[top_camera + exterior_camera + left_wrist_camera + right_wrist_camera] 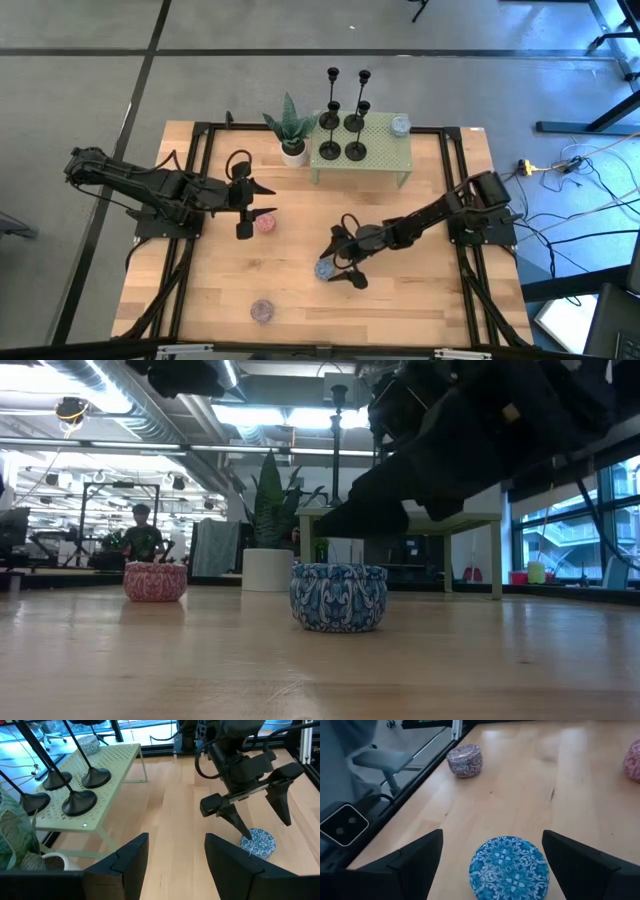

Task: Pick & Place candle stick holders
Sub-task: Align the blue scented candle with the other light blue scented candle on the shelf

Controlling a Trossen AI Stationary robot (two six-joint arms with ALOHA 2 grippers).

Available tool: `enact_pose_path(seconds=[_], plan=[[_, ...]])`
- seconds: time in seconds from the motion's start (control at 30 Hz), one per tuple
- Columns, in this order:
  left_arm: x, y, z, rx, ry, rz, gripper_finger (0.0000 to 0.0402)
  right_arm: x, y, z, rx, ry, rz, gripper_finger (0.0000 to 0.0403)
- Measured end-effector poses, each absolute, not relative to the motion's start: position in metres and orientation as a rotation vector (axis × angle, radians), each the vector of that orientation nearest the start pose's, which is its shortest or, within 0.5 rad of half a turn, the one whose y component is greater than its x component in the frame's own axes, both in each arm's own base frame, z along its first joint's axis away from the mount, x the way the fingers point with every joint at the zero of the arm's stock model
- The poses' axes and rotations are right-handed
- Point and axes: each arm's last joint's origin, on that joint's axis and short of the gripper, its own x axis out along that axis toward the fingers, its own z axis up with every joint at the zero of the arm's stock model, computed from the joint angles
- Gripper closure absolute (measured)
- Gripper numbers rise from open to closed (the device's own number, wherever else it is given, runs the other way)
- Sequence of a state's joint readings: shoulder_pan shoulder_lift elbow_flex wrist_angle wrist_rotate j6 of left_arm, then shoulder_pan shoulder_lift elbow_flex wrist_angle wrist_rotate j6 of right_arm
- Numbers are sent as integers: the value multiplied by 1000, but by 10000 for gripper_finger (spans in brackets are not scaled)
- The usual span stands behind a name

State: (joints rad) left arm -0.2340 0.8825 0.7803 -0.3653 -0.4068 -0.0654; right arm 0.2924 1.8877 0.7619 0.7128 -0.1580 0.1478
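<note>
Right pincer (338,270) above blue patterned tin

Four candle stick holders (342,112), four patterned tins (325,269), one potted plant (291,130), one green stand (380,160).

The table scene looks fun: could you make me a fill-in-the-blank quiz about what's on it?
1. The four black candle holders stand on a pale ____ bench.
2. The right gripper hangs open over a ____ patterned tin.
3. The left gripper is next to a ____ tin.
4. The plant sits in a ____ pot.

Missing words: green; blue; pink; white
</note>
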Motion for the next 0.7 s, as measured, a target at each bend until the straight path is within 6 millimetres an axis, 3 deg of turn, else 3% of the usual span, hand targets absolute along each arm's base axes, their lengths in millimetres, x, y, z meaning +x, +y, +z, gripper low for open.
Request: enact_pose_path(seconds=[0.27, 0.7], plan=[[183, -33, 298, 78, 456, 141, 210, 333, 105, 114, -10, 468, 351, 59], [183, -33, 295, 84, 479, 142, 215, 330, 112, 98, -3, 532, 348, 59]])
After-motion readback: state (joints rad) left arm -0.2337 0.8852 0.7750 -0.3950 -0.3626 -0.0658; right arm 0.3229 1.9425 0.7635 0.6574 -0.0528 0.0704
